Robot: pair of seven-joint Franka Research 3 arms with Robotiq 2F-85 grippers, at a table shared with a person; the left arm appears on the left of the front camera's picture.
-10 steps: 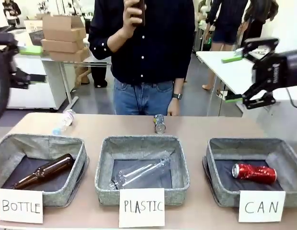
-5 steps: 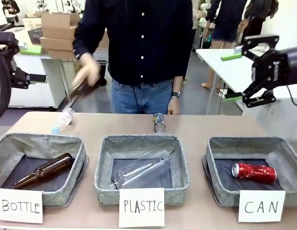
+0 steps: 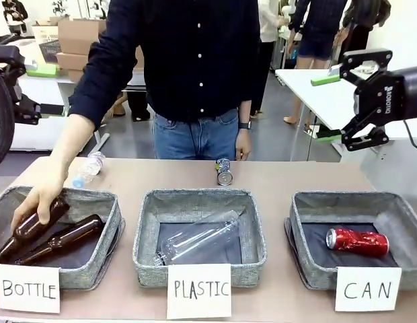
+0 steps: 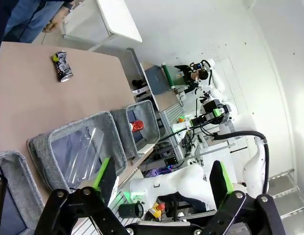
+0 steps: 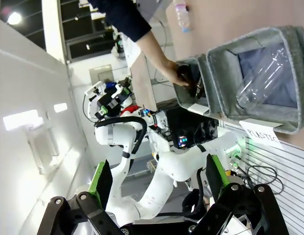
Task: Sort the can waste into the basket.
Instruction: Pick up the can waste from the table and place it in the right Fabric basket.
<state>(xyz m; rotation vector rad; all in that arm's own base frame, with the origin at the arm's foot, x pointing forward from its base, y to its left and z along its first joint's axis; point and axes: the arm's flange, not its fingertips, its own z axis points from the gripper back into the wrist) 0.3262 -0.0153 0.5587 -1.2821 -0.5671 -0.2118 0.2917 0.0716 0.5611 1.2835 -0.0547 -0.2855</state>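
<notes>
Two arms hang clear of the table, one at each side, neither close to anything. The left gripper [image 3: 50, 89] sits at the left edge, fingers pointing in toward the middle, jaws spread wide with nothing between them. The right gripper [image 3: 329, 108] is held high on the right, up beyond the basket [image 3: 350, 199] with the CAN sign [image 3: 367, 290], fingers pointing left, jaws just as wide and empty.

Across the table the person leans over with one arm stretched down. That hand [image 3: 37, 195] is wrapped round the top of a brown bottle [image 3: 27, 232] tilted into the BOTTLE basket [image 3: 94, 196], beside a second brown bottle [image 3: 67, 239] lying there. The other hand [image 3: 243, 144] hangs at the far edge, just behind the blue can [image 3: 224, 173].

The red can [image 3: 357, 242] lies on its side on the basket's dark lining. The blue can is on bare table beyond the PLASTIC basket [image 3: 198, 197], well apart from the CAN one; it looks to be lying with an end toward me, though it is small from here.

From the left wrist, tilted, the blue can [image 4: 63, 67] sits alone on the tabletop and the red can [image 4: 136, 126] shows in the farthest basket. The right wrist view catches the hand on the bottle from the other end, with a small plastic bottle [image 5: 180, 10] on the table past it.
</notes>
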